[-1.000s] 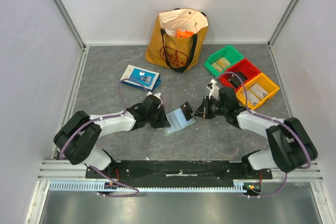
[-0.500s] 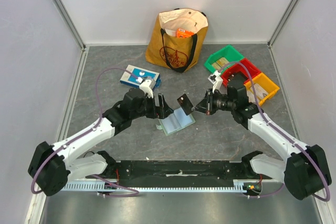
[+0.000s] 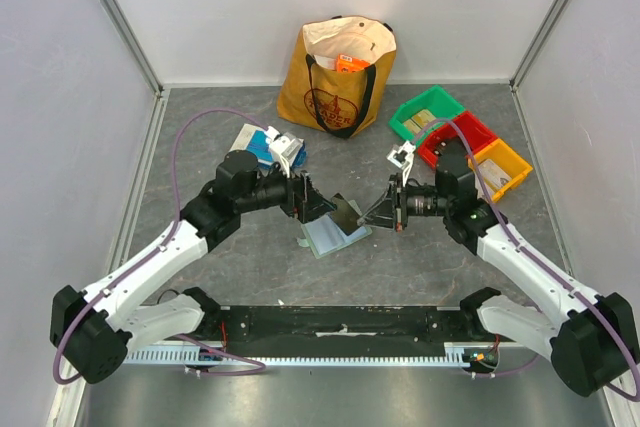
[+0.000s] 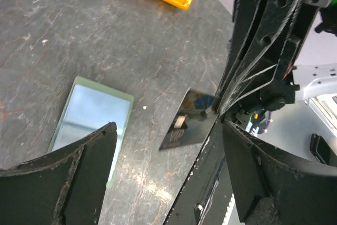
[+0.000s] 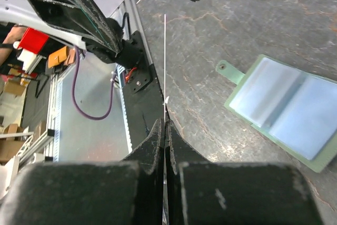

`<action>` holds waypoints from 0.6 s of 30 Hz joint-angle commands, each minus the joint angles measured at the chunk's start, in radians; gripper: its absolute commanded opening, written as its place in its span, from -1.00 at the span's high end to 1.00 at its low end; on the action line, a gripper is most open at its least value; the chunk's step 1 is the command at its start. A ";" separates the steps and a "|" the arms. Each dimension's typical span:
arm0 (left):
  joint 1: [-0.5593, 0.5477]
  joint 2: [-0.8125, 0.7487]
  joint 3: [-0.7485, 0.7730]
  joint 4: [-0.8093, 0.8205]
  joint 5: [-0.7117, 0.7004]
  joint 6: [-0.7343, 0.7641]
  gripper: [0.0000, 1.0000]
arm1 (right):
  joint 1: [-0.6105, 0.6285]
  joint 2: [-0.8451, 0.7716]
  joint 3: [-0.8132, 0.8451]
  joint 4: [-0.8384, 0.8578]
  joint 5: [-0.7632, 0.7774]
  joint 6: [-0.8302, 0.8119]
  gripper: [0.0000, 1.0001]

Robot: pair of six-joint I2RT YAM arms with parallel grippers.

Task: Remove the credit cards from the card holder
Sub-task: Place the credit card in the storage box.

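And there it goes: the black credit card is out. A second ago it sat low against the card holder; now my right pincer has carried it up and clear, clenched on one edge, with the card hanging in the air between the two arms. The left pincer has come up off the holder too and is spread wide, gripping nothing, just beside the card. The holder lies opened flat on the grey surface, below and between the pincers, with nothing pinning it.

So I judge that's one card extracted; handing it to the left pincer should be next.

What I can't read: whether another card is left inside. The bluish clear pockets catch glare in both wrist views and look blank, but I won't swear to it. The right wrist camera sees the card edge-on, just a thin pale line. In the left wrist view my own near finger cuts off the holder's lower edge, and from above the left pincer covers part of it.
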 commanded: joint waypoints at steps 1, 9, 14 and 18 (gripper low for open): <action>0.006 0.041 0.067 0.043 0.185 0.061 -0.66 | 0.033 -0.019 0.048 0.057 -0.061 -0.023 1.00; 0.008 0.073 0.051 0.064 0.258 0.044 -0.15 | 0.044 -0.011 0.049 0.088 -0.068 -0.018 1.00; 0.006 0.061 0.030 0.127 0.307 0.012 0.68 | 0.042 -0.003 0.036 0.144 -0.058 0.020 1.00; 0.006 0.039 0.008 0.155 0.254 -0.030 0.96 | 0.044 -0.011 -0.012 0.267 0.006 0.112 0.62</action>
